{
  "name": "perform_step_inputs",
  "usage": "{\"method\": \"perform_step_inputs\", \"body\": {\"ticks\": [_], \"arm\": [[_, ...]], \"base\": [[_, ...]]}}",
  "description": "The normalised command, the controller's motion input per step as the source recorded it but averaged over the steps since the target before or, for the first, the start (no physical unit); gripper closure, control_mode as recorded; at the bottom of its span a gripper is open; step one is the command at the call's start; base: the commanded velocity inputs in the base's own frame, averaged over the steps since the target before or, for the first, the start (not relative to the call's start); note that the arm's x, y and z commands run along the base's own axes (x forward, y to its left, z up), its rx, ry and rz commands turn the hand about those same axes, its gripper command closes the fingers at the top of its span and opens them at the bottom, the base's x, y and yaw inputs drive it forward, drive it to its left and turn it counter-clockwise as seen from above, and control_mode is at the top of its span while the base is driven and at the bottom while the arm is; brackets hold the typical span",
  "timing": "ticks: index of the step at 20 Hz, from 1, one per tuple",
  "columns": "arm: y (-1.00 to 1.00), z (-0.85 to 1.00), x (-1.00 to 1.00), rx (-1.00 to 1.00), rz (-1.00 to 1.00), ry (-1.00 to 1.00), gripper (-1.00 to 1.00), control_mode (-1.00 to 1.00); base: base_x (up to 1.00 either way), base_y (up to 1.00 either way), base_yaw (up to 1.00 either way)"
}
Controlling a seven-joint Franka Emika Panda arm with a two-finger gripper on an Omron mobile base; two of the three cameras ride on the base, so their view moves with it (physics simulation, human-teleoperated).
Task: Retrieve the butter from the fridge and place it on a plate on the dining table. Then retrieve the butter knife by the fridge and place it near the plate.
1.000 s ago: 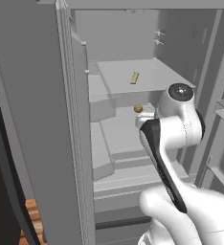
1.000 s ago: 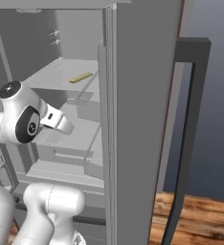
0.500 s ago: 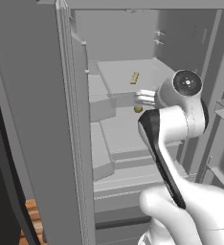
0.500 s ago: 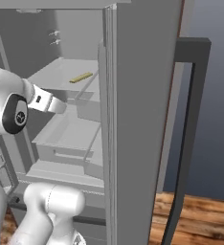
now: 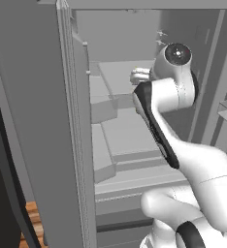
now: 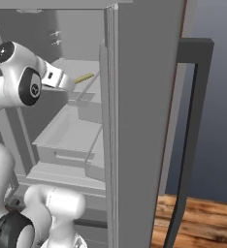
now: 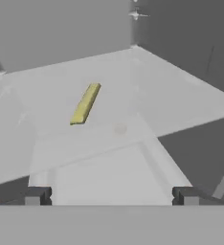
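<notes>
— Where the left base view begins, at its left edge, what stands there?

— The open door of the tall grey fridge (image 5: pixel 47 121), edge-on, running from top to bottom of the frame; right of it, in the centre, the pale grey shelves and drawers (image 5: pixel 125 135) step down toward the bottom; further right the white arm (image 5: pixel 173 97) rises from the lower right corner and bends into the cabinet, its hand reaching to the upper centre; the fingers themselves I can make out there.

— And in the right base view?

— At the upper left the white wrist and two-finger gripper (image 6: pixel 67 83) point rightward over the upper shelf (image 6: pixel 81 68); just beyond the tip, apart from it, lies the small thin yellow stick of butter (image 6: pixel 84 77), slanted on that shelf; below, left of centre, sits a grey drawer (image 6: pixel 72 138); the middle of the frame holds the open fridge door, and at the right a long dark vertical handle (image 6: pixel 190 135) drops to the brown wooden floor (image 6: pixel 202 218) in the lower right.

— The hand view?

— Two dark fingertips (image 7: pixel 37 195) stand at the bottom left and bottom right, spread wide with nothing between them; the butter lies upper left of centre on the pale shelf, lengthwise away from the camera, well ahead of the tips and untouched; a dark grey side wall (image 7: pixel 190 43) fills the upper right.
</notes>
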Motion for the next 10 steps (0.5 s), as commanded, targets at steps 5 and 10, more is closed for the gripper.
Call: {"method": "perform_step_inputs", "body": {"ticks": [5, 10], "arm": [[0.01, 0.0, 0.96, -0.01, -0.01, 0.15, -1.0, -1.0], [0.02, 0.0, 0.88, -0.04, -0.01, 0.19, -1.0, -1.0]], "base": [[0.0, 0.0, 0.0], [0.0, 0.0, 0.0]]}}
